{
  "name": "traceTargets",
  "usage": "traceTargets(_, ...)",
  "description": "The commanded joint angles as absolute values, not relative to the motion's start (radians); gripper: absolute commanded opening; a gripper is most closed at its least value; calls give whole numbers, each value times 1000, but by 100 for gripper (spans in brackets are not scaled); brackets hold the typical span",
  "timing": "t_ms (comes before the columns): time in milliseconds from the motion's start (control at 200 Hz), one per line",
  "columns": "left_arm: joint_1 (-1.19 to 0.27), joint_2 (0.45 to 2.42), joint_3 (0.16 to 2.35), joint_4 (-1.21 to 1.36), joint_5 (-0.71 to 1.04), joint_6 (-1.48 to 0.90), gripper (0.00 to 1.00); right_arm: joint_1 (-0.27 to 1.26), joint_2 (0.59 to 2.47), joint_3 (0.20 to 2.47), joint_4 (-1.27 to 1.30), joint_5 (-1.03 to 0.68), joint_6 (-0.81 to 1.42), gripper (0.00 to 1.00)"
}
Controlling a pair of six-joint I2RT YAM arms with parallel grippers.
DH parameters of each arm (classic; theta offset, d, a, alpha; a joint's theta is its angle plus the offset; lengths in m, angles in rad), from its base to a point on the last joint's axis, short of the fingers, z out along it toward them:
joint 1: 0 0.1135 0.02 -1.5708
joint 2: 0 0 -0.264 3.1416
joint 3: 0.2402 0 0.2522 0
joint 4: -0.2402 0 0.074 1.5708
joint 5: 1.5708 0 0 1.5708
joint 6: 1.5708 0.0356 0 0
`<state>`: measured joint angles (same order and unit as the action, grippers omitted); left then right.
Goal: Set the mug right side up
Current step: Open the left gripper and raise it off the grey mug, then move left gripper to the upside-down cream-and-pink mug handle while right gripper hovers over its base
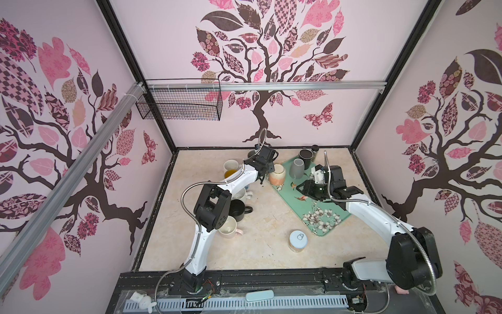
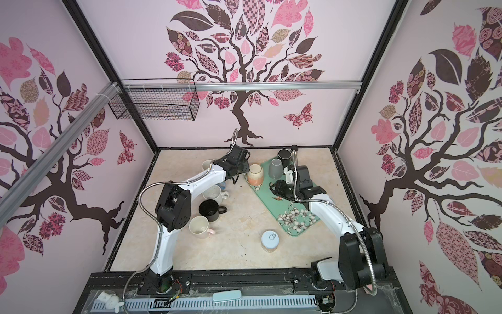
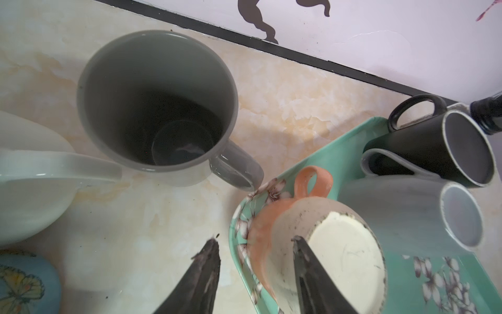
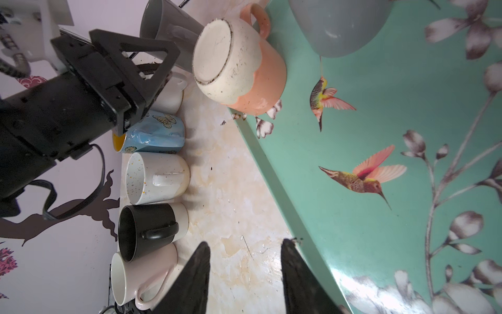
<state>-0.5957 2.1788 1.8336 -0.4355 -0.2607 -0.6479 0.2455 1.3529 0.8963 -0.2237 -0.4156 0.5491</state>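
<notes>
Surface [image 1: 258, 244] of pale marble pattern carries a teal floral tray [image 1: 297, 206] lying diagonally toward its far right corner. A peach-and-cream mug [image 1: 277, 174] stands upside down, base up, on the tray's corner nearest the middle of the far edge. Left tool [image 3: 255, 240] hovers just beside the mug, jaws parted and holding nothing, while right tool [image 4: 245, 243] hangs over the tray's edge, likewise parted and empty.
</notes>
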Motion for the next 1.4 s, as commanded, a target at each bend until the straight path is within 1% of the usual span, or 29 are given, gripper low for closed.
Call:
traceTargets(0, -610, 2138, 1796, -378, -264, -606, 42, 243, 1371, 930, -239, -405, 537, 45)
traceTargets(95, -612, 2156, 1818, -365, -239, -591, 40, 243, 1374, 928, -240, -406, 538, 45)
traceTargets(215, -613, 2215, 1886, -365, -203, -571, 40, 244, 1371, 925, -242, -402, 537, 45)
traceTargets(360, -611, 2310, 2012, -399, -166, -557, 47, 244, 1367, 921, -246, -394, 533, 45)
traceTargets(425, -611, 2340, 2046, -404, -134, -555, 47, 243, 1365, 919, -249, -391, 531, 45)
traceTargets(650, -628, 2364, 2043, -370, -60, -573, 46, 243, 1350, 922, -266, -363, 521, 45)
traceTargets(850, -660, 2312, 1949, -320, 9, -638, 44, 228, 1343, 923, -270, -351, 515, 46)
traceTargets(915, -676, 2279, 1867, -293, 25, -664, 44, 209, 1342, 925, -272, -356, 515, 46)
traceTargets(1085, -719, 2204, 1741, -232, 52, -719, 44, 167, 1330, 927, -274, -345, 512, 47)
traceTargets(1195, -741, 2161, 1679, -193, 96, -748, 43, 162, 1328, 926, -277, -314, 507, 50)
traceTargets(1395, -816, 2052, 1582, -157, 119, -728, 43, 155, 1347, 917, -280, -292, 500, 51)
